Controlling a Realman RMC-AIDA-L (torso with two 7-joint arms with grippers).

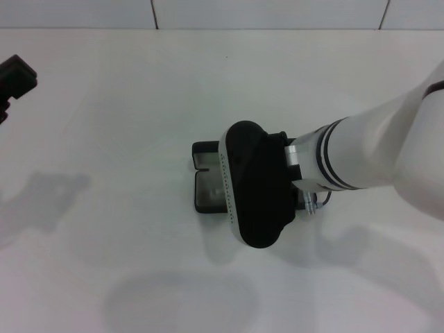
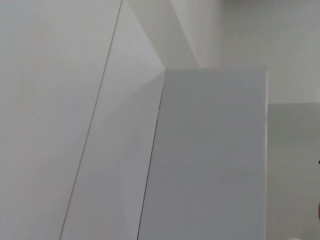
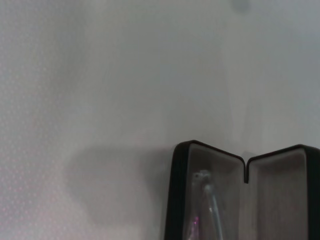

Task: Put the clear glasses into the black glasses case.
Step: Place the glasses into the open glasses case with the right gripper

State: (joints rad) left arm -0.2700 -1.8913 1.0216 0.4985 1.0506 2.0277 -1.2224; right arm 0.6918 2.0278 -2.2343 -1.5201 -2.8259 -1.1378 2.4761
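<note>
The case (image 1: 206,182) lies open on the white desk (image 1: 125,111), near the middle of the head view, its lid and base both facing up with grey lining showing. Most of it is hidden there by the right arm's black wrist housing, which hangs directly over it. The right end effector (image 1: 260,191) sits part open under that housing, so I cannot tell whether it holds anything.

In the right wrist view the case (image 3: 180,200) shows both halves side by side, and the glasses (image 3: 210,200) lie inside one half, a clear temple arm running along the lining.

The left end effector (image 1: 15,78) is parked at the desk's far left edge, well apart from the case; its opening cannot be told. The left wrist view shows only white wall panels.
</note>
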